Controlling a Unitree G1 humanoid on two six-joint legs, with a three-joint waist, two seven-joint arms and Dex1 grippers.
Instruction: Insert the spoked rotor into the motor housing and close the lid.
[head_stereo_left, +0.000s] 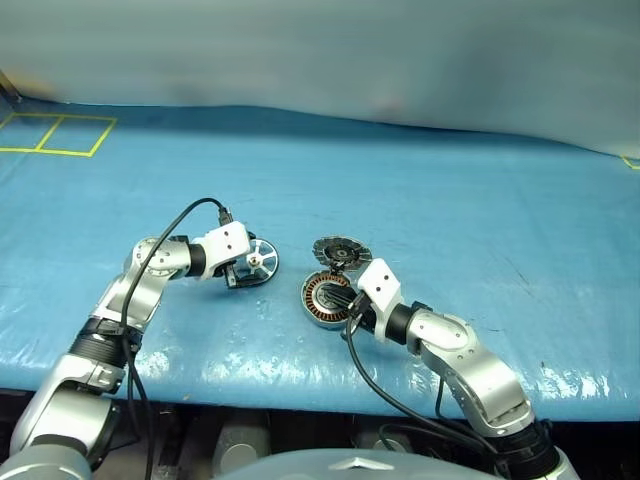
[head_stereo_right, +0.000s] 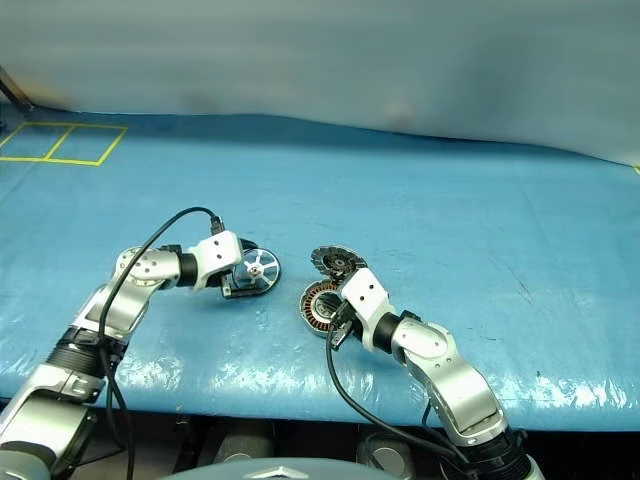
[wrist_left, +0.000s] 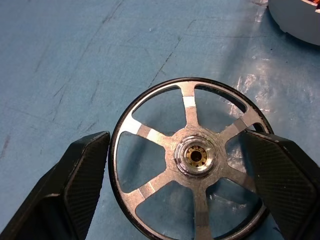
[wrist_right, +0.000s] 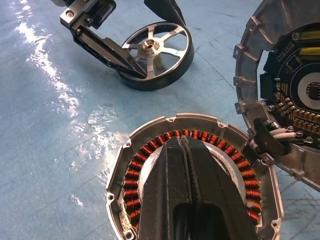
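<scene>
Left end effector straddling the rotor, housing still empty.

I see the round silver-rimmed motor housing (wrist_right: 192, 175) holding only its copper windings; my shut right end effector (wrist_right: 186, 150) points into it, grey hinged lid (wrist_right: 287, 95) swung open beside. The shiny six-spoked silver rotor (wrist_left: 192, 160) lies flat on the blue tabletop (head_stereo_left: 450, 210) between my left end effector's (head_stereo_left: 250, 270) wide fingers (wrist_left: 82, 170).

- The left gripper (head_stereo_left: 250, 270), at the end of a bent silver arm reaching inward, has its black fingers (wrist_left: 82, 175) spread wide.
- The right gripper (head_stereo_left: 345, 305) angles forward-left, fingers (wrist_right: 172, 190) pressed together.
</scene>
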